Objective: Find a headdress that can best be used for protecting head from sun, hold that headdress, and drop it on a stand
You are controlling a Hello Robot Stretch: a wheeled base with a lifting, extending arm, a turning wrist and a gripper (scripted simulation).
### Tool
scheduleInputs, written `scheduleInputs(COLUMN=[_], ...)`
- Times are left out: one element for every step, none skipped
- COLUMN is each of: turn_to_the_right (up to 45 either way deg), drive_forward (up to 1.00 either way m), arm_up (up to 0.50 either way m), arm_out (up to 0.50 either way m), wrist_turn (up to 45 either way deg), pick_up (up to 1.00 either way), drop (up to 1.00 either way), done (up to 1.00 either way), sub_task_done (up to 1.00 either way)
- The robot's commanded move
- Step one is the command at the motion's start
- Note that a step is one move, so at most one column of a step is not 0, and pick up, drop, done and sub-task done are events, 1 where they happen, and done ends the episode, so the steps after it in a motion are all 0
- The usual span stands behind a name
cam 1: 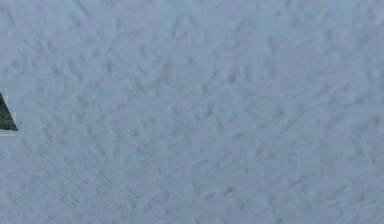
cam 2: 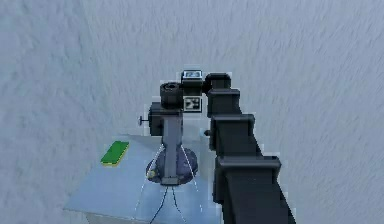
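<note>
- Forward view: facing a rough, pitted blue-grey wall (cam 1: 200, 110) from edge to edge, with a small dark triangle (cam 1: 5, 114) showing at the left edge.
- Arm side view: reaching the boxy dark arm (cam 2: 240, 160) over a smooth pale grey worktop (cam 2: 110, 195), whose left edge and near corner are showing.
- Carrying two white squares (cam 2: 190, 100) with black marks beside the tool (cam 2: 172, 165).
- Ending at a grey rounded shape (cam 2: 156, 172) lying on the worktop; cannot tell whether grasping it, or whether it is the headdress.
- Lying flat near the worktop's left edge: a green slab (cam 2: 115, 154).

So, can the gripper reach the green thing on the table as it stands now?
Probably yes. The gripper is at the same table, the green thing lies just to its left in the arm side view, and nothing stands between them.
</note>
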Motion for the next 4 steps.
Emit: scheduleInputs(turn_to_the_right=[0.0,0.0,0.0,0.0], drive_forward=[0.0,0.0,0.0,0.0], arm_up=[0.0,0.0,0.0,0.0], arm_out=[0.0,0.0,0.0,0.0], wrist_turn=[45.0,45.0,45.0,33.0], pick_up=[0.0,0.0,0.0,0.0], drop=[0.0,0.0,0.0,0.0], done=[0.0,0.0,0.0,0.0], sub_task_done=[0.0,0.0,0.0,0.0])
